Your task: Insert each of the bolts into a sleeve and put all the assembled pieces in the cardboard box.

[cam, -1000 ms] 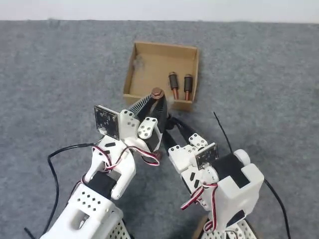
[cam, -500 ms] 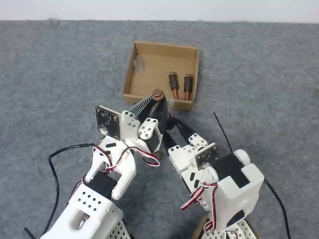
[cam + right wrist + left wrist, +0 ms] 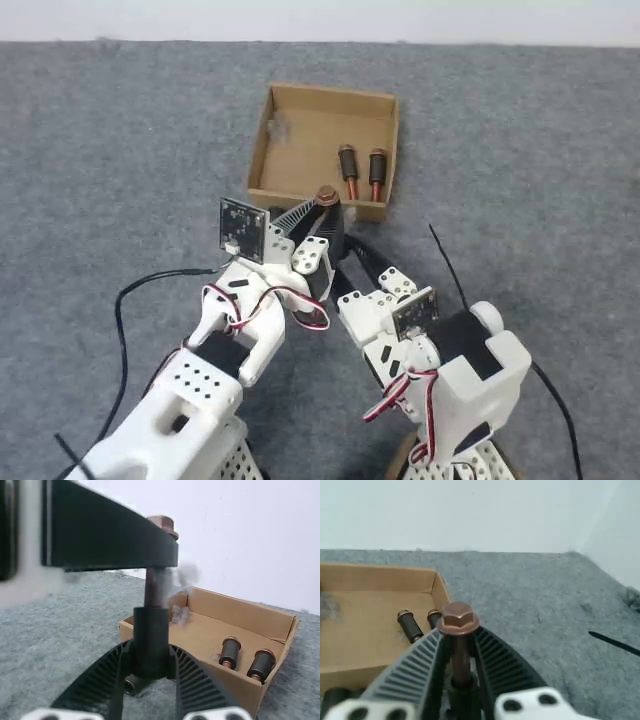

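High view: left claw [image 3: 325, 208] beside box [image 3: 330, 93]

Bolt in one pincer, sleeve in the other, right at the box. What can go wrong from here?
1. The bolt shows bare shank above the sleeve, so it is not seated. Any tilt between the left pincer and right pincer may jam it.
2. Both pincers sit close to the front wall of the box; a push forward could shove it.
3. Once one pincer opens, the piece may slip onto the carpet.
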